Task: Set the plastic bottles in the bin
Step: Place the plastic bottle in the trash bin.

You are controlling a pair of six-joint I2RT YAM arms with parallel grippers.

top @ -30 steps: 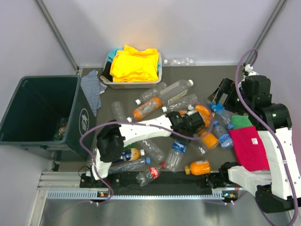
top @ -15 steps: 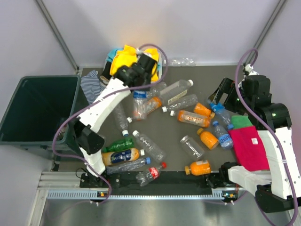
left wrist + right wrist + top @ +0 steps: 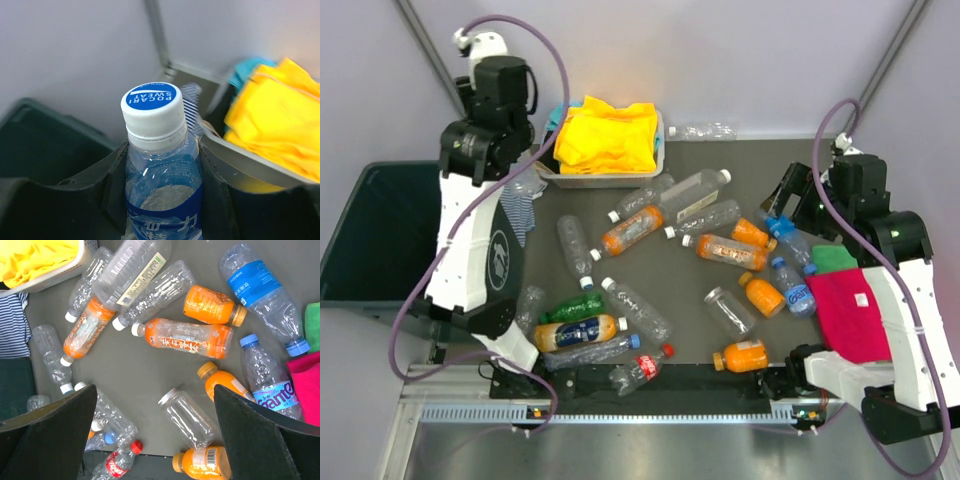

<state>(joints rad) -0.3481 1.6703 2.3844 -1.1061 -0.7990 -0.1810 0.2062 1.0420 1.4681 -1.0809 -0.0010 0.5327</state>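
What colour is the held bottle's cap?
The cap is white with a blue top; best in left wrist view.

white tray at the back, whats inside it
The white tray holds a heap of yellow cloth, with some teal cloth at one end. Whatever lies under the cloth is covered, and so is the tray's floor.

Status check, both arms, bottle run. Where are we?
Left gripper shut on Pocari bottle, raised beside the bin, far corner, not dropped. Right gripper open, empty, above the loose bottles. Striped cloth lies at the bin's edge.
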